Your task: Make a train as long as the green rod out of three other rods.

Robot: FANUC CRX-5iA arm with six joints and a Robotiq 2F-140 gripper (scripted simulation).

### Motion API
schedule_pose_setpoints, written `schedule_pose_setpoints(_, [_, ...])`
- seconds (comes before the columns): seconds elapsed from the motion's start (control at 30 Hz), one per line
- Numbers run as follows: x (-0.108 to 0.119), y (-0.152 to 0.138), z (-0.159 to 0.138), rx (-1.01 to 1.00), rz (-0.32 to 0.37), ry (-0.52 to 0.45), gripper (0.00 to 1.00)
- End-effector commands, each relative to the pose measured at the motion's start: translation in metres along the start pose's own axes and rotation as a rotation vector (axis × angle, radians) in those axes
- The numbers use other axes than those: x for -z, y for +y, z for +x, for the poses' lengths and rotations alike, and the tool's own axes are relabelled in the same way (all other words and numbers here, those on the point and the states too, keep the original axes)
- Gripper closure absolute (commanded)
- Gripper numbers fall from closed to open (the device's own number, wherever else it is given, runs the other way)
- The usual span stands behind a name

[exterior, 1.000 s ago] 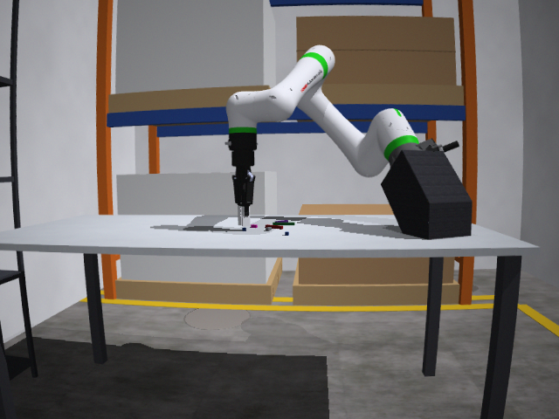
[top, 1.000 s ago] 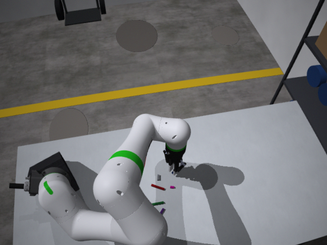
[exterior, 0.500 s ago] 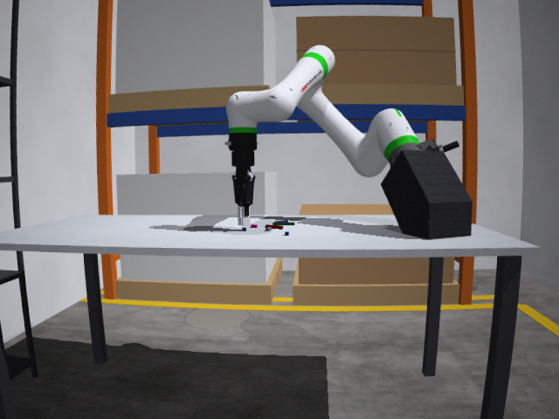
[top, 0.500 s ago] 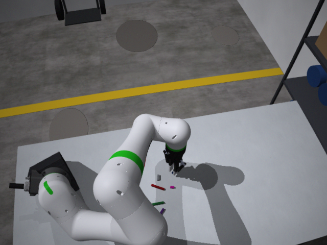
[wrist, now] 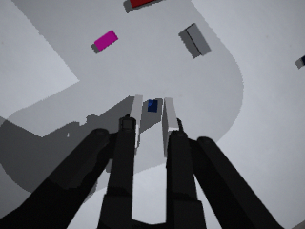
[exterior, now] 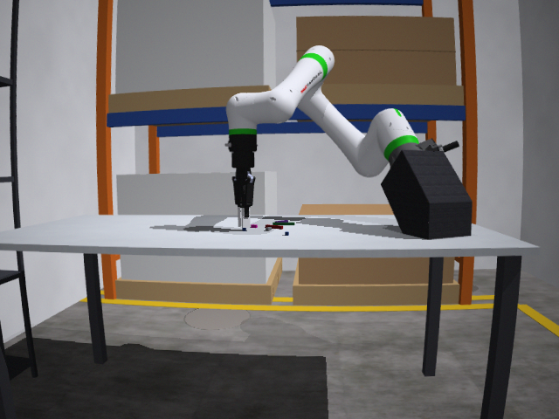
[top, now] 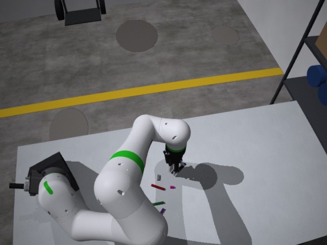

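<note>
I've got the gripper (wrist: 152,112) hanging straight down over the table (top: 263,147), fingers narrowed to a small gap and nothing gripped. In the wrist view the little blue rod (wrist: 152,105) lies on the table at frame centre, directly between and just beyond the fingertips. It's so short I can't tell its long axis. To my eye, straight down is the move. The magenta rod (wrist: 106,40) lies upper left, the grey rod (wrist: 194,40) upper right, both well apart from the fingers.
</note>
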State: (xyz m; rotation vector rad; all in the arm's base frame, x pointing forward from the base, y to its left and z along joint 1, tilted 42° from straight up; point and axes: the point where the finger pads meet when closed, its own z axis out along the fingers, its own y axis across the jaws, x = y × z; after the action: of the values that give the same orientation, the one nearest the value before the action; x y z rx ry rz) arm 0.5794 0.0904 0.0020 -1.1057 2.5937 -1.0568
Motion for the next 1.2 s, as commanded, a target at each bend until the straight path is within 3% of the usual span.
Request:
schedule_pose_setpoints(0.0, [0.0,0.0,0.0,0.0,0.0,0.0,0.85])
schedule_pose_setpoints(1.17, [-0.012,0.0,0.0,0.0,0.0,0.0,0.85])
